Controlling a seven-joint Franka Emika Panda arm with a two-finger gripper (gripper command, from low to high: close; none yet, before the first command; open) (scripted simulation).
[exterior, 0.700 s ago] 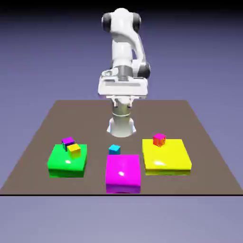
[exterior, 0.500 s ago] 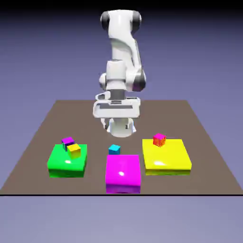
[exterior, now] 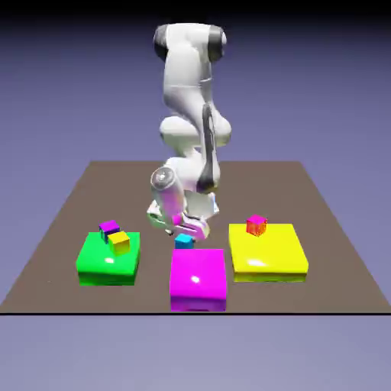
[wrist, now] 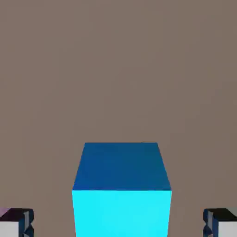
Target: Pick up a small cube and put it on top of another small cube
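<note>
The small cube [exterior: 184, 242] is cyan-blue and sits on the brown table just behind the magenta block, in the middle of the exterior view. My gripper [exterior: 185, 231] is low over it, and the hand hides the cube's upper part. The hand view shows the small cube [wrist: 121, 190] large at the bottom centre. It lies between the two grey fingertips [wrist: 16, 222], with table visible in a gap on each side. My gripper [wrist: 118, 224] is open and does not touch the cube.
A magenta block [exterior: 198, 279] lies in front of the cube. On the exterior view's left, a green block [exterior: 103, 263] carries a tiny yellow cube [exterior: 119, 242] and a tiny purple-topped cube [exterior: 109, 227]. The yellow block [exterior: 269, 252] on the right carries a red-orange cube [exterior: 256, 224].
The arm has come down from well above the table until the hand is around the cyan-blue cube. The cubes and blocks have not moved.
</note>
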